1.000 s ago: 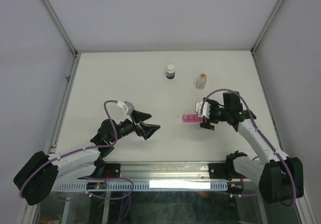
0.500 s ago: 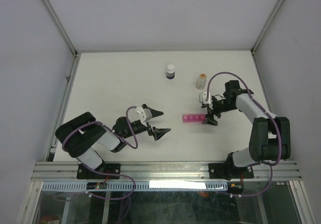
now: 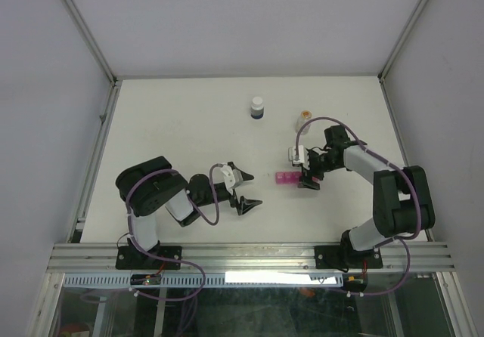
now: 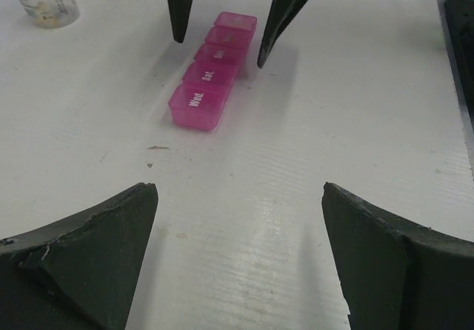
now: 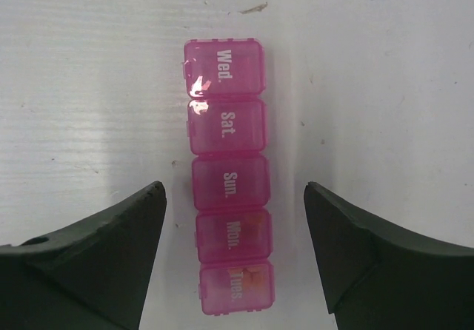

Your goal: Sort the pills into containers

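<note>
The containers are one pink translucent strip (image 3: pixel 286 178) of several lidded day compartments (image 5: pixel 228 174), lying flat on the white table with all lids down. Orange pills (image 5: pixel 255 271) show through the Mon. and Tues. lids. My right gripper (image 3: pixel 308 175) is open, low over the strip's right end, one finger on each side (image 5: pixel 234 187) without touching it. My left gripper (image 3: pixel 249 187) is open and empty, on the table left of the strip and pointing at it (image 4: pixel 238 189). The strip (image 4: pixel 211 75) lies ahead of it, between the right fingers (image 4: pixel 178 4).
A small clear vial with an orange cap (image 3: pixel 304 118) stands behind the right gripper, also in the left wrist view's top left corner (image 4: pixel 44 1). A dark bottle with a white cap (image 3: pixel 258 108) stands further back. The metal rail (image 3: pixel 249 255) runs along the near edge.
My left gripper has slid right, toward the strip, as its arm folded. My right gripper has shifted slightly left over the strip's right end. The strip has not moved.
</note>
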Controlling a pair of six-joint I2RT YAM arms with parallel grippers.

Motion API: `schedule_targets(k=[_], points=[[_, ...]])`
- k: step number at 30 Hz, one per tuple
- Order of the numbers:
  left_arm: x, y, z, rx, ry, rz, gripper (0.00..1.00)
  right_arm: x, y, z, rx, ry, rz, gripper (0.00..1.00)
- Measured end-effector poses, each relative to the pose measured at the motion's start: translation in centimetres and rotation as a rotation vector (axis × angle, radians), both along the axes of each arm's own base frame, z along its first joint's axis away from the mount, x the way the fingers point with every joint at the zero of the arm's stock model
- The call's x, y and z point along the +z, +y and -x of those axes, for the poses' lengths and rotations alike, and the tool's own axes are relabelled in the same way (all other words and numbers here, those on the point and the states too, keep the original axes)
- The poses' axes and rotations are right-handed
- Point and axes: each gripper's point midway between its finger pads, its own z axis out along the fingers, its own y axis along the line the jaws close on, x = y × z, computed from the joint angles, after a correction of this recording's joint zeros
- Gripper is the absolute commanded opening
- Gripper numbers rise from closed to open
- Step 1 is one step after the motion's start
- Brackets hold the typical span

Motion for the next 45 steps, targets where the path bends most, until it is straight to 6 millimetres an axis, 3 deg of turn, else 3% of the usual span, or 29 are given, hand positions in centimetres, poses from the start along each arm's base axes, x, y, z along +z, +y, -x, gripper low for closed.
schedule_targets(k=[8, 14, 18, 25, 31, 37, 45], points=[[-1.6, -0.7, 0.8, -0.063, -0.024, -0.04, 0.95, -1.1, 0.4, -0.3, 0.008, 0.0, 0.039, 0.62], [-1.2, -1.3, 0.3, -0.066, -0.042, -0.029, 0.86, -1.3, 0.5, -0.1, 0.017, -0.004, 0.053, 0.47], [-0.9, -1.7, -0.1, -0.065, -0.053, -0.02, 0.86, -1.4, 0.7, 0.0, 0.029, -0.006, 0.054, 0.38], [-1.2, -2.5, -0.3, -0.07, -0.055, -0.02, 0.95, -1.2, 1.8, 2.1, 0.092, -0.003, 0.057, 0.33], [-2.6, -3.6, 0.6, -0.077, -0.069, -0.052, 0.95, -0.9, 3.7, 4.7, 0.18, -0.009, 0.051, 0.31], [-2.5, -4.4, 0.1, -0.052, -0.092, -0.052, 0.85, -1.4, 4.5, 6.4, 0.21, 0.011, 0.051, 0.3], [-1.6, -5.9, -0.2, -0.062, -0.121, -0.025, 0.72, -1.3, 5.2, 6.0, 0.189, 0.0, 0.048, 0.29]])
